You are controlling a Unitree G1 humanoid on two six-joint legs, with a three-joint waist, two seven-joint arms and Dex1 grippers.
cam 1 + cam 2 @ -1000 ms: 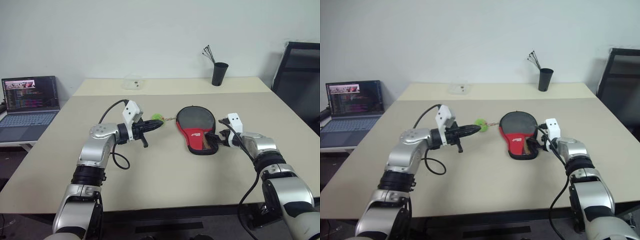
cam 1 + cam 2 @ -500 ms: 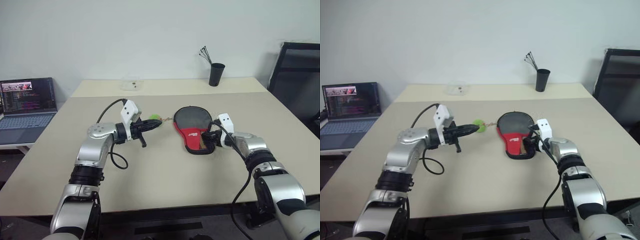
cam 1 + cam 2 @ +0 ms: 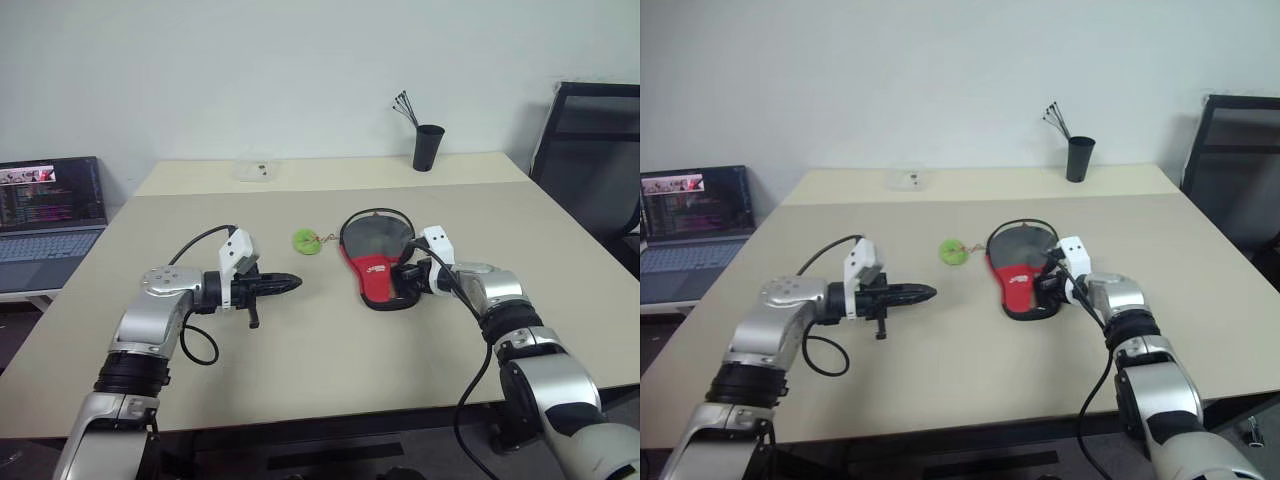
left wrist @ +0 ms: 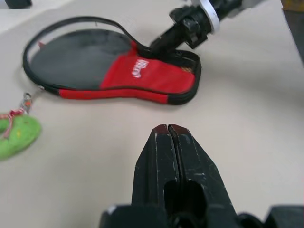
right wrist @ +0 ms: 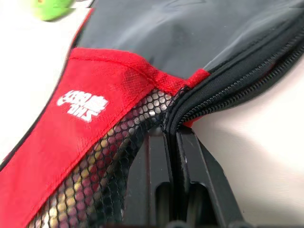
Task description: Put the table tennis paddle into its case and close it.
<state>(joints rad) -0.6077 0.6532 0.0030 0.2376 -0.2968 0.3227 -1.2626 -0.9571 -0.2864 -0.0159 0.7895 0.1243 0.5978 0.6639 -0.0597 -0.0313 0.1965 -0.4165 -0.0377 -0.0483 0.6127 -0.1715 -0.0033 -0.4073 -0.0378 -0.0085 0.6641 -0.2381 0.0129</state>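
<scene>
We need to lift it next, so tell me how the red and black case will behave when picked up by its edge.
The case is fabric with a mesh pocket, so it will probably sag rather than stay flat. Its zipped rim stands partly open, so that flap may droop. The green zipper tag would likely dangle.

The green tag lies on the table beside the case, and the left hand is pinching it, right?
Not quite. The green tag does lie on the table beside the case, but the left hand is not pinching it. In the left eye view that hand is shut on nothing, apart from the tag, nearer the robot.
</scene>
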